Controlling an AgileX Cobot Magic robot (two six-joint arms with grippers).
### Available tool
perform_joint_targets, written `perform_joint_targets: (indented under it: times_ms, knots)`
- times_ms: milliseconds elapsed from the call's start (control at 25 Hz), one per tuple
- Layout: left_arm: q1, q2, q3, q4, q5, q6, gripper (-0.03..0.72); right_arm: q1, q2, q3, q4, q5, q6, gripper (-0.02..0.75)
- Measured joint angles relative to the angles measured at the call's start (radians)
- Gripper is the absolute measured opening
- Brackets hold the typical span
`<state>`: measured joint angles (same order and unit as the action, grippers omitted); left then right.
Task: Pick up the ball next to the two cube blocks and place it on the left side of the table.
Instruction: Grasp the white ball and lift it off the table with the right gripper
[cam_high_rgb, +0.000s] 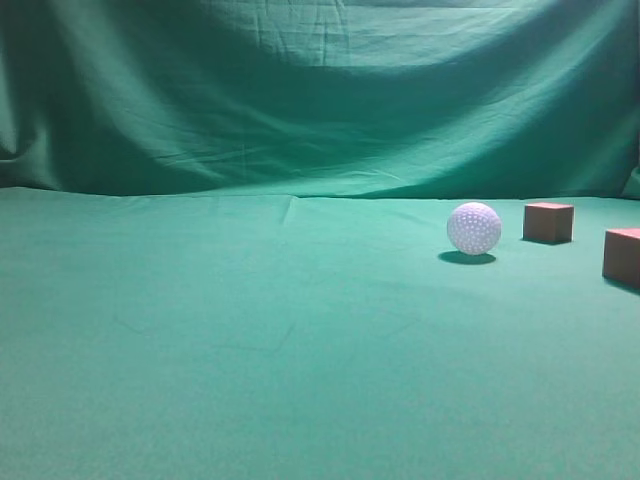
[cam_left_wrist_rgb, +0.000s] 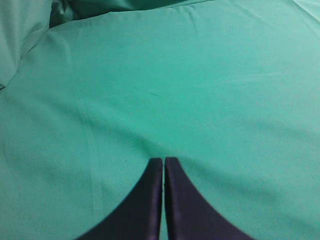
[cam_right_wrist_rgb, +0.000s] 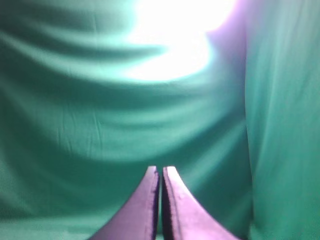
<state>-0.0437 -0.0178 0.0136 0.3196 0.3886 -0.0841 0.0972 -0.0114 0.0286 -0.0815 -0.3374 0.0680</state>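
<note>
— Ball (cam_high_rgb: 473, 227) sits far right on the surface (cam_high_rgb: 250, 340), just left of two blocks (cam_high_rgb: 549, 222)?
— Yes. Both my grippers (cam_left_wrist_rgb: 163, 165) (cam_right_wrist_rgb: 160, 172) are clenched, empty; I'd open the right one wide first.

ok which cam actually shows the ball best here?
Exterior view. The ball sits in full sight on the table, dimples visible, just left of the two cube blocks. The left wrist view shows only green cloth past the closed left gripper; the right wrist view shows cloth and glare past the closed right gripper. Neither shows the ball.
</note>
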Motion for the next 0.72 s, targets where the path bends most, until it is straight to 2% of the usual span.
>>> perform_joint_targets:
  times_ms: [80,160,480,640,720]
  knots:
    - [0.000,0.000,0.000,0.000,0.000,0.000,0.000,0.000,0.009,-0.017,-0.005,0.002,0.022,0.000]
    - [0.000,0.000,0.000,0.000,0.000,0.000,0.000,0.000,0.054,-0.091,-0.009,0.080,0.041,0.000]
    - [0.000,0.000,0.000,0.000,0.000,0.000,0.000,0.000,0.500,-0.466,-0.003,0.609,0.078,0.000]
    - [0.000,0.000,0.000,0.000,0.000,0.000,0.000,0.000,0.757,-0.624,0.037,0.819,0.074,0.000]
    - [0.000,0.000,0.000,0.000,0.000,0.000,0.000,0.000,0.861,-0.698,0.091,0.902,0.071,0.000]
